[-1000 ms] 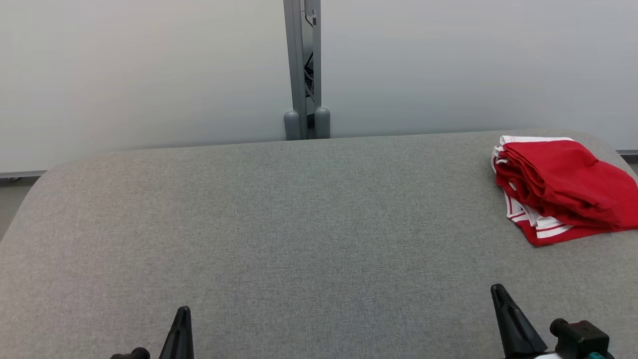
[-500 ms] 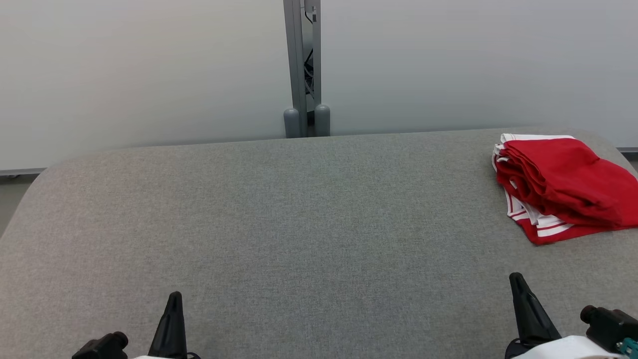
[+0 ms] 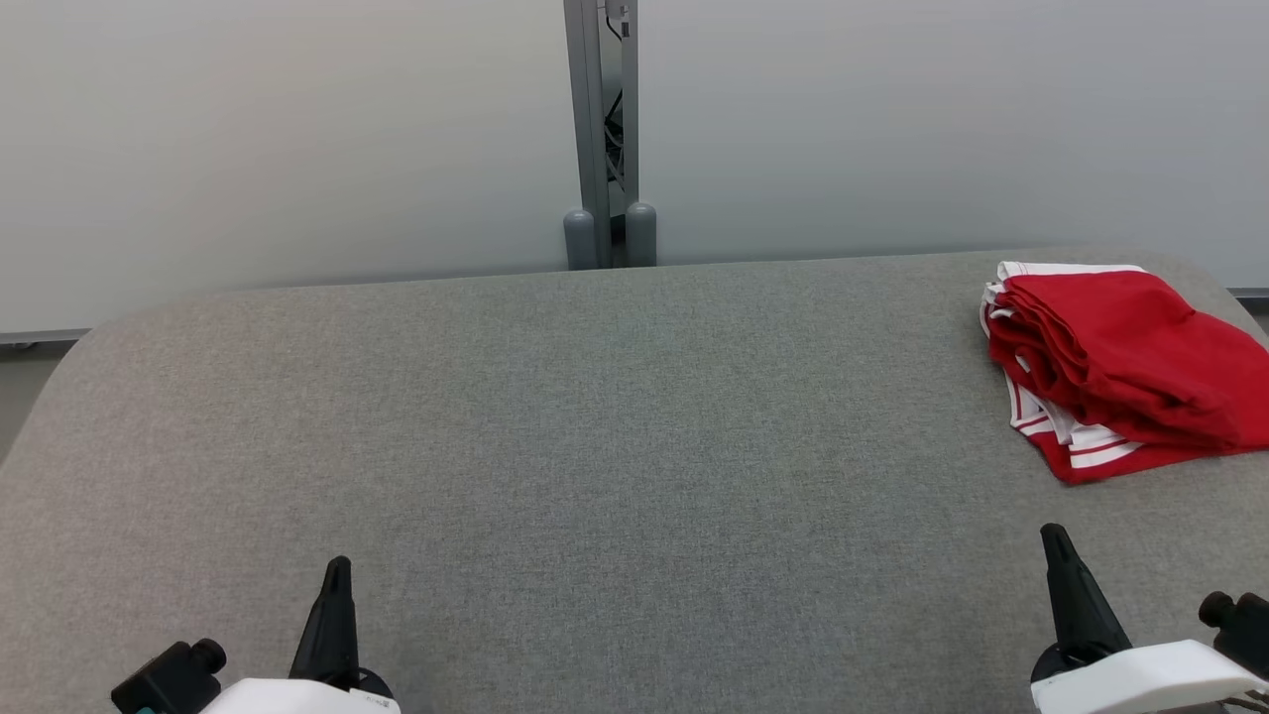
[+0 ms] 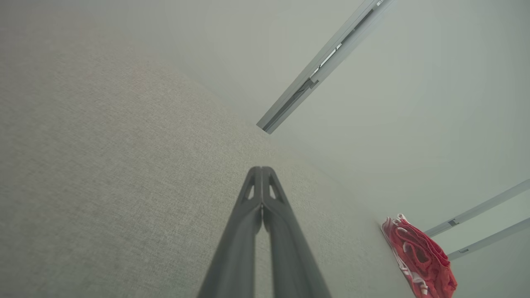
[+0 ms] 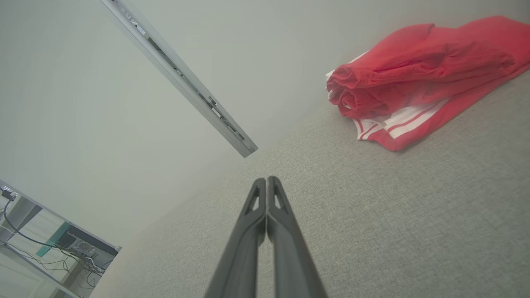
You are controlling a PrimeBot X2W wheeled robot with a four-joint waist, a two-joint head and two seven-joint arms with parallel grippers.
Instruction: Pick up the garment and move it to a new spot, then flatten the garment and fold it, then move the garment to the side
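right wrist view: garment (image 5: 422,66) plus cabled shelving (image 5: 74,247)

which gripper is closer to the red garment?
The right gripper, at lower right just below the garment; the left gripper sits far across the grey surface.

No readable text, label, brand, number or sign appears on anything here

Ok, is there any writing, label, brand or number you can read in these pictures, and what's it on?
No text can be read.
On the red garment, only white stripes; no print.
On the grey table and wall post, no markings.
On the dark device at the right wrist view's lower left, any label is too small and blurred.
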